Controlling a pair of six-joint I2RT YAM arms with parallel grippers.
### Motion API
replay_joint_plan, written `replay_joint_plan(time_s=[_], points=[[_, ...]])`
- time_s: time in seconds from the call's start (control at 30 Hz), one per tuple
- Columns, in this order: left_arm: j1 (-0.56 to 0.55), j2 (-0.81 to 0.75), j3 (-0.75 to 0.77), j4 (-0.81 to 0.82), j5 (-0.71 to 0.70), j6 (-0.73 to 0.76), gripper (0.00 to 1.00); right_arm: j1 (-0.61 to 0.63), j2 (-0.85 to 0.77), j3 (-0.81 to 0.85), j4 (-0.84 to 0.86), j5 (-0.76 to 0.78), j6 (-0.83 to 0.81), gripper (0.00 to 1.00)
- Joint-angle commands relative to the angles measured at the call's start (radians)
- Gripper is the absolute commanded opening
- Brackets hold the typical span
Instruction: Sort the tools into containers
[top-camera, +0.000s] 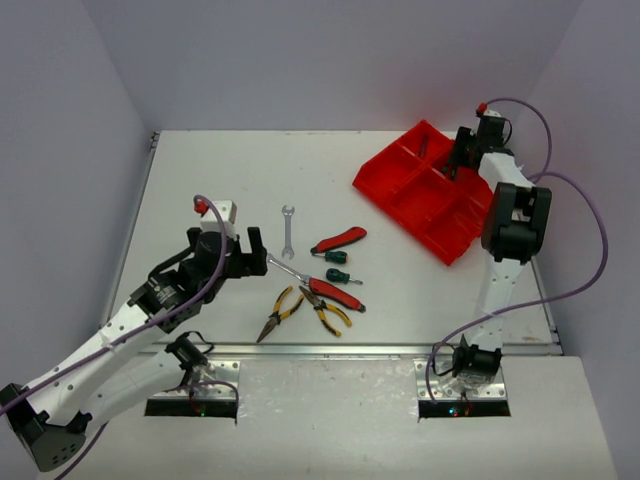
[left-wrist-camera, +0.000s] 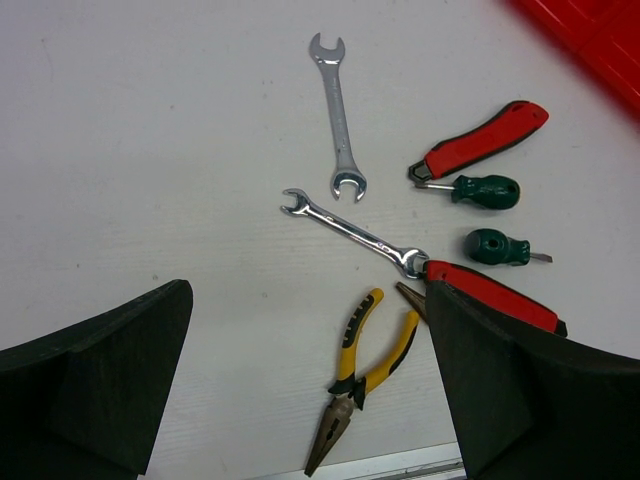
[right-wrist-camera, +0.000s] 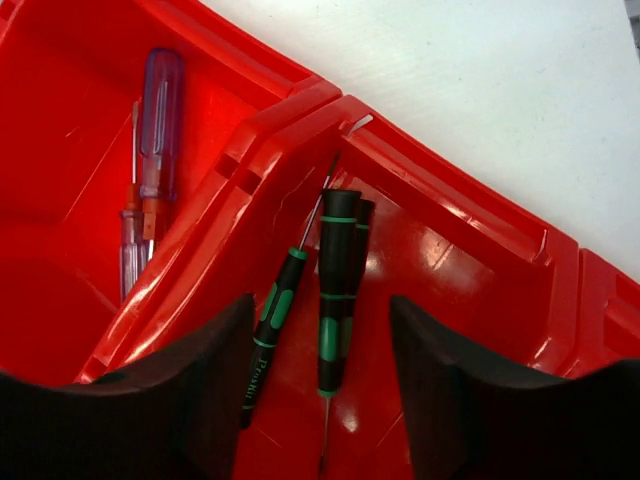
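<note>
Three black screwdrivers (right-wrist-camera: 335, 290) lie in the red tray (right-wrist-camera: 470, 230), ends cut off beneath the wide-spread right gripper (right-wrist-camera: 320, 330); the left gripper (left-wrist-camera: 308, 330) gapes empty, well apart from it.

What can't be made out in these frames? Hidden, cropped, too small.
Top view: the right arm covers part of the tray; what lies inside is too small to identify.
Left wrist: a finger hides part of a red knife.
Right wrist: the fingers cover the tray's near part; the frame edges crop the rest.
</note>
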Motion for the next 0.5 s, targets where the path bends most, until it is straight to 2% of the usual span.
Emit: replay_joint_plan(time_s=[0.0,0.2,0.3,0.37,0.47], points=[[0.000,-0.024,-0.003,0.038,0.005,0.005,1.00,-0.002,-0.121,0.018,0.025,0.009,0.003,0.64],[0.000,-0.040,-0.004,0.041,-0.002,0.004,1.00,0.001,-0.185,0.038,-0.042,0.012,0.007,0.75],[0.001,-0.033,-0.007,0.053,0.005,0.003,1.00,0.022,-0.241,0.081,-0.134,0.015,0.036,0.92],[0.008,0.000,0.000,0.056,0.023,0.007,1.00,0.048,-0.294,0.087,-0.192,0.017,0.070,0.97],[0.015,0.039,0.026,0.028,0.018,-0.009,1.00,0.112,-0.356,0.062,-0.289,0.048,0.095,0.99]])
